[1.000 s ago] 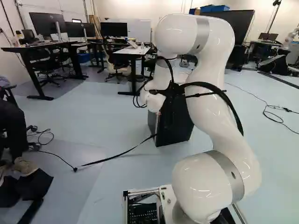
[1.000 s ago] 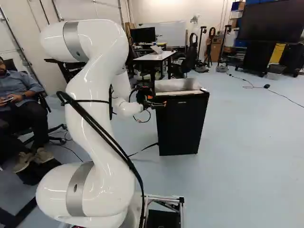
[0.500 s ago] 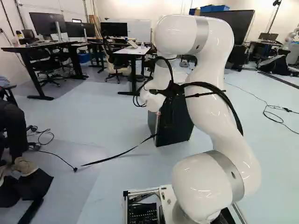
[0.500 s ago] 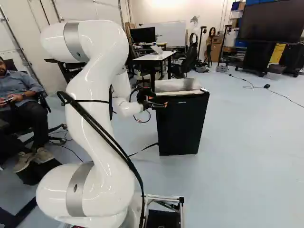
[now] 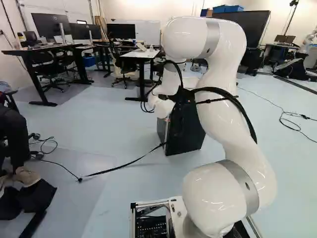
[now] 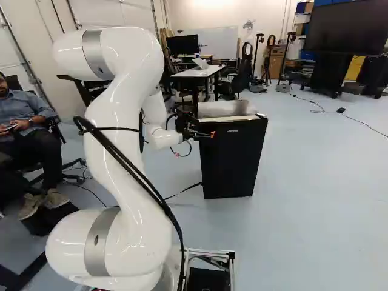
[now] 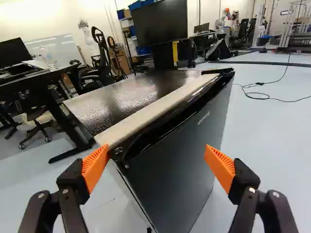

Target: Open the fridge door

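Note:
In the right base view my gripper (image 6: 208,134) is at the upper left corner of the black fridge (image 6: 233,157). The wrist view has the gripper (image 7: 156,153) open, its orange pads wide apart, with the fridge door (image 7: 182,150) ahead of and between them. One pad (image 7: 95,165) is close beside the near top corner of the fridge, by the hinge-like fitting (image 7: 119,151); contact cannot be told. The other pad (image 7: 219,165) stands out in front of the door's face. A dark recess runs along the door's top edge, and the door appears closed.
A black strap (image 5: 124,166) runs over the floor from the fridge's foot. A white-topped desk (image 6: 206,71) stands behind the fridge. A seated person is at the left of the right base view. Another robot (image 7: 228,17) stands far off.
The gripper has shifted a little to the right along the fridge's top edge in the right base view. Base and fridge have not visibly moved.

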### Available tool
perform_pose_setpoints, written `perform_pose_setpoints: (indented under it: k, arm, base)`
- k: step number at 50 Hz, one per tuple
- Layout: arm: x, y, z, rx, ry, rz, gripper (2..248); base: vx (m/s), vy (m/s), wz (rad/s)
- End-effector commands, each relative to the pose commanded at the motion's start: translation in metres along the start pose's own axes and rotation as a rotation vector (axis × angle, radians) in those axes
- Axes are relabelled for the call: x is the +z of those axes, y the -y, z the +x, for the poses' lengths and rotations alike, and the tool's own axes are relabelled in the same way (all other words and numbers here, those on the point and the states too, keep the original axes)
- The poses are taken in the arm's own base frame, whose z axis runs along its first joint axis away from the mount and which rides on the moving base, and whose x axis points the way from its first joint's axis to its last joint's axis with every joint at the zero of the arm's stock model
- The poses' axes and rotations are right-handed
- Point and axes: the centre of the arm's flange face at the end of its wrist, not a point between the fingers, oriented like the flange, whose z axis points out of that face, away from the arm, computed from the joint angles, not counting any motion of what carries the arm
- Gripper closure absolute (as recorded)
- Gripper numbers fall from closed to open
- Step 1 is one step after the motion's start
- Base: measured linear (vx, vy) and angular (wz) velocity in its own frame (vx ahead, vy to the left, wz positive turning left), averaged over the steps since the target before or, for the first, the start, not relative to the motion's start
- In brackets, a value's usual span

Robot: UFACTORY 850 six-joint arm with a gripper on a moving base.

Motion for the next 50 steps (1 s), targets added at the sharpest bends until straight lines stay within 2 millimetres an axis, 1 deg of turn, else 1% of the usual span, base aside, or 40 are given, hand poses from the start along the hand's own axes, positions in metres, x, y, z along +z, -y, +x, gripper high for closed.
perform_pose_setpoints:
  k: [9, 16, 50]
  arm:
    - [-0.002, -0.006, 0.0, 0.015, 0.002, -0.047, 3]
    - [-0.01, -0.016, 0.001, 0.026, 0.008, -0.097, 3]
    - [-0.07, -0.09, 0.002, 0.081, 0.043, -0.433, 3]
  base:
    - [0.001, -0.001, -0.011]
    - [-0.008, -0.013, -0.017]
    - [0.0, 0.0, 0.0]
